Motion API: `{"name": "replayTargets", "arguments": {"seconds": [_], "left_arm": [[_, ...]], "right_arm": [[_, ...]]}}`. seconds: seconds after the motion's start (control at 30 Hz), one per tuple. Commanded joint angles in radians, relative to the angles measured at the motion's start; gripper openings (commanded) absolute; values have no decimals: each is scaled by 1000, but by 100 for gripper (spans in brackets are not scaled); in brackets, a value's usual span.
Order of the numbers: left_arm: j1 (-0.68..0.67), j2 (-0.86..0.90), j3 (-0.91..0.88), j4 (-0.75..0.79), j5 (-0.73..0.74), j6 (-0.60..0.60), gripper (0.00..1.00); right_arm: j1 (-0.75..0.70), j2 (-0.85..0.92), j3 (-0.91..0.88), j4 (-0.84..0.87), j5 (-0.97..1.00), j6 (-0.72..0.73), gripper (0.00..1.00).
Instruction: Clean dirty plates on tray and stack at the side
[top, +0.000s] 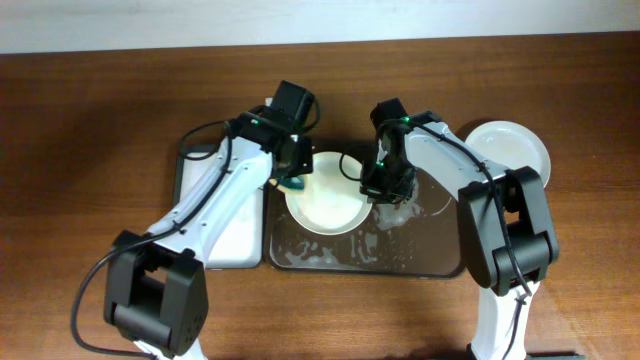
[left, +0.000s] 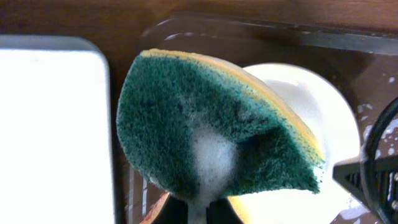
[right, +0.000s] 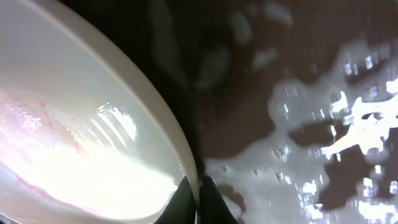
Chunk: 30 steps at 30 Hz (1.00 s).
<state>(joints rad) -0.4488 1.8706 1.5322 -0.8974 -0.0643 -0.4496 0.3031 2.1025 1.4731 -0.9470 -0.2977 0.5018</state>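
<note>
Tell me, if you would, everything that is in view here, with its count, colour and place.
Table: one, brown wood, under everything.
Dark tray: one, brown-black, mid-table, wet.
Foam: patches, white, on the dark tray.
White tray: one, white with a black rim, beside the dark tray's left side.
Plate on the tray: one, white with faint reddish marks, left part of the dark tray.
Plate at the side: one seen, white, on the table right of the dark tray.
Sponge: one, green with a yellow back, foamy, at the tray plate's left rim.
Left pincer: one, black, shut on the sponge.
Right pincer: one, black, shut on the tray plate's right rim.
</note>
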Motion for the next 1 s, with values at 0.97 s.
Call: {"name": "replayTargets", "arguments": {"seconds": [0.97], "left_arm": [[254, -27, -454, 367, -4, 246, 27]], "right_arm": [[23, -395, -14, -31, 659, -237, 4]]}}
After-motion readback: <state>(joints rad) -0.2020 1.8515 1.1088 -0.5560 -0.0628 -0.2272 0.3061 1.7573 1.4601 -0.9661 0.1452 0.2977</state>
